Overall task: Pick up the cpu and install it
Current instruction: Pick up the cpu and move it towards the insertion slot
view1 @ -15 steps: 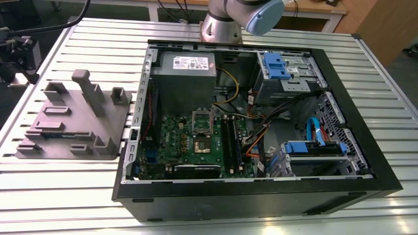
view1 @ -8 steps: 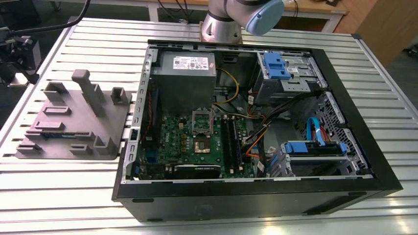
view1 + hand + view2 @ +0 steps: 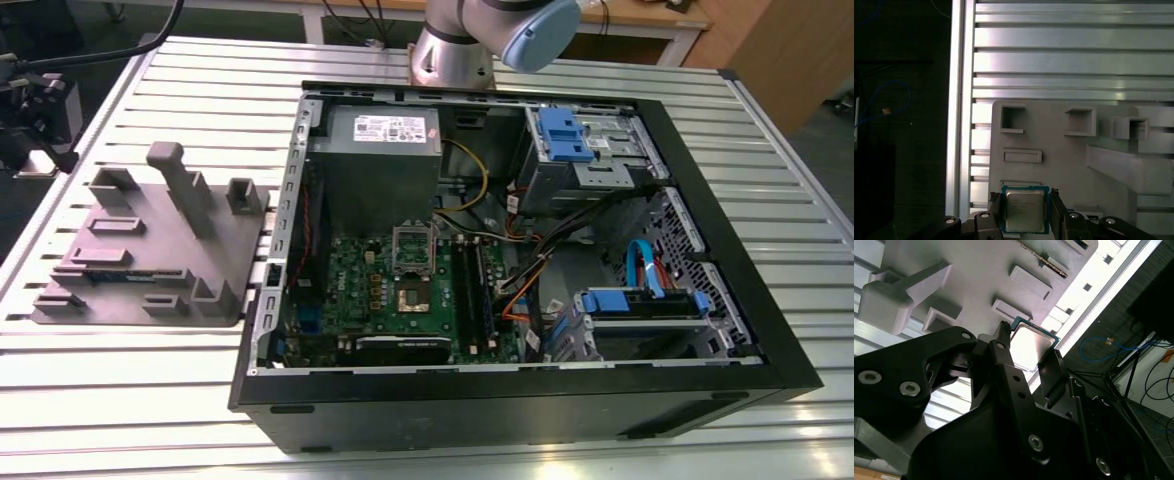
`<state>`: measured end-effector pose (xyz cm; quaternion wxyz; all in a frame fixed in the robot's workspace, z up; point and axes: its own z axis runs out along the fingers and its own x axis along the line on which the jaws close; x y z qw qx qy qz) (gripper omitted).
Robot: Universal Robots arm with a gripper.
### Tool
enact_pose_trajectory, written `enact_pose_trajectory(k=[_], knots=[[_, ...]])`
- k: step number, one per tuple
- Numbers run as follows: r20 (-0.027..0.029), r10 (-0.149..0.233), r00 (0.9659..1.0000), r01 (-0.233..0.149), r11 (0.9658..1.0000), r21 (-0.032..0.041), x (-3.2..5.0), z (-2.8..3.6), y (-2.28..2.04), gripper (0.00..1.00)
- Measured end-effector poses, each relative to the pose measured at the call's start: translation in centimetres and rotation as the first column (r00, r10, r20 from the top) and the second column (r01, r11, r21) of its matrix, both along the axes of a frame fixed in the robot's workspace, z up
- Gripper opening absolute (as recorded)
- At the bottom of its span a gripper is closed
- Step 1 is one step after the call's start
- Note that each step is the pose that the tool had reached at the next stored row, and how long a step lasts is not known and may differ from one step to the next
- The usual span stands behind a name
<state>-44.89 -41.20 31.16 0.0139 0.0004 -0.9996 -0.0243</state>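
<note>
The cpu (image 3: 1025,209), a flat square chip with a shiny silver top and a green rim, sits between the two black fingers of my gripper (image 3: 1025,212) over the grey plastic tray (image 3: 1064,165). The fingers press against two opposite edges of the chip. In the second wrist view the cpu (image 3: 1031,342) shows between the same fingers, the gripper (image 3: 1029,354) well above the tray (image 3: 979,275). The chip no longer rests on the tray. In the exterior view the dark square socket (image 3: 411,293) lies on the green motherboard inside the open computer case (image 3: 747,330).
The grey tray (image 3: 134,250) with upright blocks lies on the slatted metal table at the exterior view's left, next to the case. The arm's base (image 3: 461,50) stands behind the case. Cables, blue drive brackets and a power supply fill the case around the motherboard.
</note>
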Motion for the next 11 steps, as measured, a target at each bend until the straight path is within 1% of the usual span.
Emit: enact_pose_trajectory(k=[7, 11], knots=[[-0.0001, 0.000, 1.0000, 0.000, 1.0000, -0.0001, 0.00, 0.12, 0.00, 0.47], [0.0000, 0.000, 1.0000, 0.000, 1.0000, 0.0000, 0.00, 0.59, 0.00, 0.47]])
